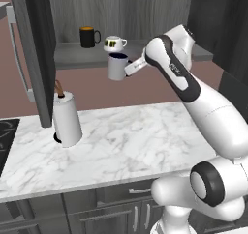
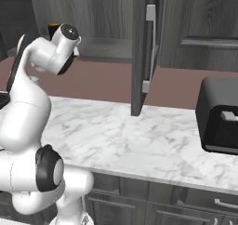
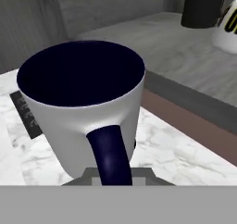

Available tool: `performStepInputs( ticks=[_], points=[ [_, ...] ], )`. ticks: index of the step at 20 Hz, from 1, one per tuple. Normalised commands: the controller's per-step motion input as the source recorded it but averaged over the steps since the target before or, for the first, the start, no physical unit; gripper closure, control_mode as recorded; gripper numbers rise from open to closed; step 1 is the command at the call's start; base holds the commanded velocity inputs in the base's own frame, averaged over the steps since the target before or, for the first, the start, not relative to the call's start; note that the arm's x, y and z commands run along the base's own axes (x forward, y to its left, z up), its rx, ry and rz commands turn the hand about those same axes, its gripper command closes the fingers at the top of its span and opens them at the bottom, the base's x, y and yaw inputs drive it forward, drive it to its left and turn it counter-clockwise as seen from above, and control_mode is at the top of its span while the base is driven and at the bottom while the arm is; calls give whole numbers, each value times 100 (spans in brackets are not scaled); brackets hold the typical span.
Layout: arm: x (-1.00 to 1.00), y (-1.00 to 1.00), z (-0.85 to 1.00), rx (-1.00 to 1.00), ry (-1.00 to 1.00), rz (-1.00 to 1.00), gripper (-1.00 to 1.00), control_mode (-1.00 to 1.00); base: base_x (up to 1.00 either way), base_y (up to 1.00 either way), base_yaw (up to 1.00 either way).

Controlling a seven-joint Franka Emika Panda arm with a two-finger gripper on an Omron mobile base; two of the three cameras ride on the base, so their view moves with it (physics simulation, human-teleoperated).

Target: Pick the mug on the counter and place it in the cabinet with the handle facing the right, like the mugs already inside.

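Mug (image 1: 116, 67), light grey and cylindrical with a dark navy interior, hangs in the air in front of the cabinet (image 1: 131, 15) shelf edge, well above the counter (image 1: 121, 141). The gripper (image 1: 130, 68) is clamped on its navy loop handle (image 3: 110, 156), which in the hand view runs down toward the camera; the fingertips themselves are hard to make out. On the flat grey shelf behind the mug stand a black mug with orange rim (image 1: 88, 36) and, just right of it, a squat white cup with dark-yellow marks (image 1: 113, 43). Below the mug, the counter is a white marble slab with grey veins over dark grey drawers. A white paper-towel roll (image 1: 67, 118) stands left of the mug on the slab, beneath the open cabinet door (image 1: 36, 49). A black appliance (image 2: 219, 117), cut off at the frame edge, sits far right on the counter.
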Motion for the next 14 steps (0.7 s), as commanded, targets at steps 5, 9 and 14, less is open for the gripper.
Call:
performStepInputs(
  ticks=[5, 9, 14],
  points=[
    [5, -1, 41, 0, -4, 0, 100, -100, 0, 0, 0],
    [7, -8, 21, 0, -3, 0, 100, -100, 0, 0, 0],
    [34, -22, 0, 0, 0, 0, 100, -100, 0, 0, 0]
  ],
)
